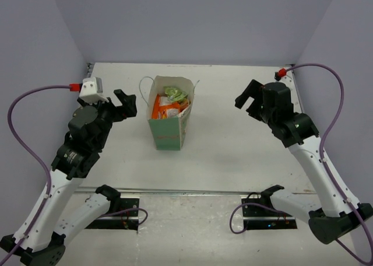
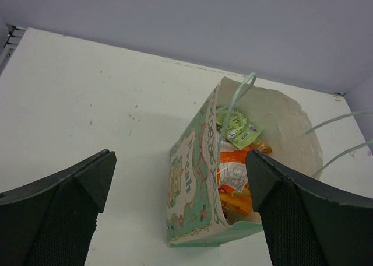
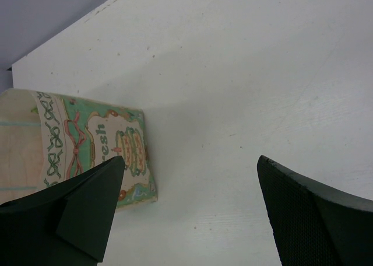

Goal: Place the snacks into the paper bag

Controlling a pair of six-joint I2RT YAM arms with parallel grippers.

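Seen from the top external camera, a boxy mint-green paper bag [image 1: 167, 133] with a white inside stands upright on the white tabletop [image 1: 233, 143], between the two arms. Its mouth is open and the crinkly snacks are inside it: an orange-white pouch [image 1: 163, 110] and, at the far side, a small green packet [image 1: 173, 93]. The left arm [image 1: 87, 135] holds the left jaws just beside the bag's left wall, parted, grasping nothing and not touching the paper. The right arm [image 1: 291, 126] has the right jaws well apart from the bag on its right, likewise parted and grasping nothing

In the left wrist view the bag [image 2: 195, 190] shows between the two black fingers [image 2: 58, 207], which are spread wide at the lower corners. Its printed side faces the camera, thin pale handles [image 2: 238, 97] rise from the rim, and the green packet [image 2: 239, 130] lies above the orange-white pouch [image 2: 233, 175]

In the right wrist view the bag's printed side [image 3: 87, 140] sits at the left edge, partly behind one black finger [image 3: 70, 213]; the jaws are released, wide apart over bare tabletop [image 3: 233, 102]
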